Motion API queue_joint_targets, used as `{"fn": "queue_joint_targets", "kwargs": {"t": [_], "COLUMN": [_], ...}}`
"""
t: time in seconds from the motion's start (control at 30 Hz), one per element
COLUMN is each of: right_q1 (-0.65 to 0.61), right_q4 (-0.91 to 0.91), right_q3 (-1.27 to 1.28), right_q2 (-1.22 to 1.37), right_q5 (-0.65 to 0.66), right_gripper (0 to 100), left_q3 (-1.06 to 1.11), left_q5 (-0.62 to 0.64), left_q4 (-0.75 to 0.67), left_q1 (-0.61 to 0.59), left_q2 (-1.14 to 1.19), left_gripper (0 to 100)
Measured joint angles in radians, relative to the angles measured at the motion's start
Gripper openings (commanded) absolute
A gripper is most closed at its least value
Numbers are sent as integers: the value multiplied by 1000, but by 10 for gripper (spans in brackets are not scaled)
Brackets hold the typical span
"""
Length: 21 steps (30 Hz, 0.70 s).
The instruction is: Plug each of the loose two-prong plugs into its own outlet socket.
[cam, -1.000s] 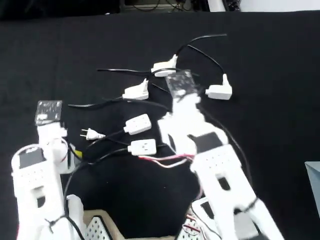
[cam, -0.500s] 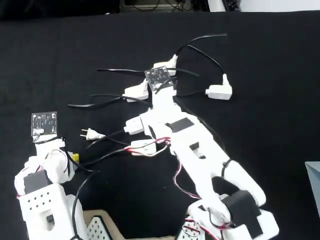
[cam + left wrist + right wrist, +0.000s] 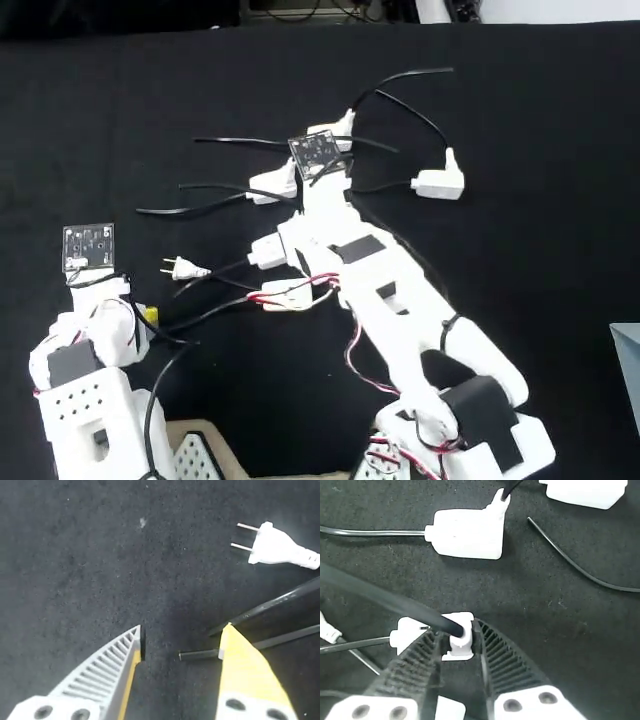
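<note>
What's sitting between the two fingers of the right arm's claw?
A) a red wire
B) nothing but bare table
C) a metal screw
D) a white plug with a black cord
D: in the right wrist view the right gripper presses on both sides of a white plug that has a black cord running out of it.

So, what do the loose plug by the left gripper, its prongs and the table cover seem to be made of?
The loose plug: white moulded plastic, smooth, with an even sheen. Its prongs: probably bare metal, thin and silvery. The table cover: black cloth or felt, matte, with a fine speckled nap.
</note>
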Motion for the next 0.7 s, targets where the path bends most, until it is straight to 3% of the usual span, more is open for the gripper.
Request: {"fn": "queue_joint_targets", "kwargs": {"t": [0.23, 0.7], "right_q1": [-55, -25], "right_q4": [0, 18], "right_q3": [0, -2], "right_q2": [0, 0], "right_q5": [0, 25], "right_gripper": [12, 12], "left_q3": [14, 14], "left_q5": [0, 0], "left_q4": [0, 0], "left_q1": [0, 0], "left_q2": [-9, -9], "left_gripper": [257, 257]}}
